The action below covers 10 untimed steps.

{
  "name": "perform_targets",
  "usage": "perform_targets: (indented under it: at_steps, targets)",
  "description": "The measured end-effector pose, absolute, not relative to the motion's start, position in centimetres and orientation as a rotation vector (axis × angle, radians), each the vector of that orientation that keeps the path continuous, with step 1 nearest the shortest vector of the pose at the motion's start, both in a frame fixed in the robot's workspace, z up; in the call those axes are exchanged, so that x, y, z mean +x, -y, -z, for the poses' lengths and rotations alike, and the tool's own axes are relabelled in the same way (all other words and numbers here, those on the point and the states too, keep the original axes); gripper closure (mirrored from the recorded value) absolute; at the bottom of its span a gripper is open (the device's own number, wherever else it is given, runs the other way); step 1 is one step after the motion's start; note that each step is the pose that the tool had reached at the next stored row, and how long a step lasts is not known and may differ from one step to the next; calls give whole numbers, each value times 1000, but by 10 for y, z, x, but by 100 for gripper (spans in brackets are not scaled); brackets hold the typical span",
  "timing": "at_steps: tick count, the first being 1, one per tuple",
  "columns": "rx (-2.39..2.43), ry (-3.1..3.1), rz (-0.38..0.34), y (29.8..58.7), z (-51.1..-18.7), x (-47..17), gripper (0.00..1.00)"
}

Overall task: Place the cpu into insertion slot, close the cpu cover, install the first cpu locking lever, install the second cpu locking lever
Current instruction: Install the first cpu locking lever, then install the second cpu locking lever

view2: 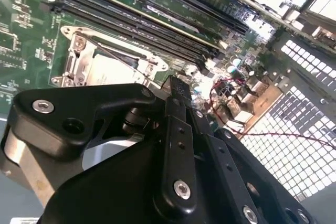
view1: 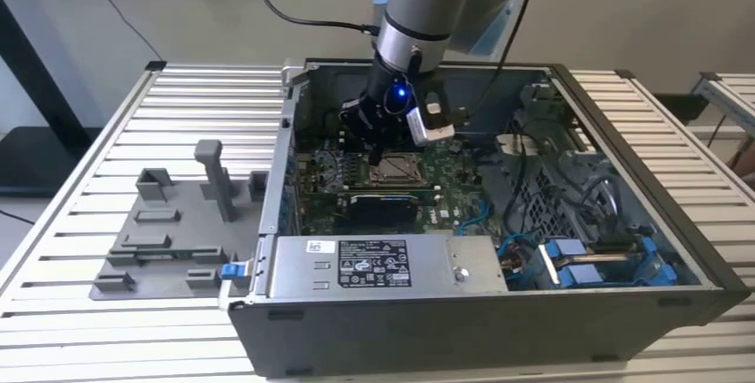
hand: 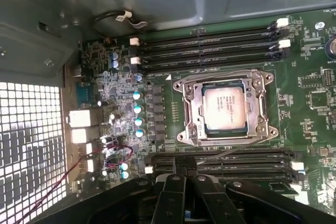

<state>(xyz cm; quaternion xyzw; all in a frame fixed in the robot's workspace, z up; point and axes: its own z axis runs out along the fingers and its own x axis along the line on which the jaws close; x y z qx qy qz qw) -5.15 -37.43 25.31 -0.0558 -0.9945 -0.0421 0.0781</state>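
The cpu (hand: 226, 109), a silver-tan square, lies in the insertion slot (hand: 192, 109) on the green board. The silver cpu cover (hand: 224, 80) lies flat around it as a frame. A thin metal lever rod (hand: 231, 152) slants along the socket's side nearest my gripper. My gripper (hand: 184, 165) hangs just beside the socket with its black fingers together and nothing between them. In the second wrist view the fingertip (view2: 176, 88) stands close to the socket's edge (view2: 105, 61). The exterior view has the gripper (view1: 375, 155) low inside the case, over the socket (view1: 397, 169).
Long black memory slots (hand: 210, 45) run on both sides of the socket. The open computer case (view1: 496, 294) has a power supply box (view1: 366, 264) at its front and cables with blue connectors (view1: 567, 255) at the exterior view's right. Grey fixtures (view1: 177, 215) stand on the slatted table.
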Motion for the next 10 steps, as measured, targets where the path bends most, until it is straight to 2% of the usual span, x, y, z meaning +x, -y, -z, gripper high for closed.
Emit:
perform_targets:
  at_steps: [10]
  targets:
    - [-168,2966,119,374,-270,-49,89]
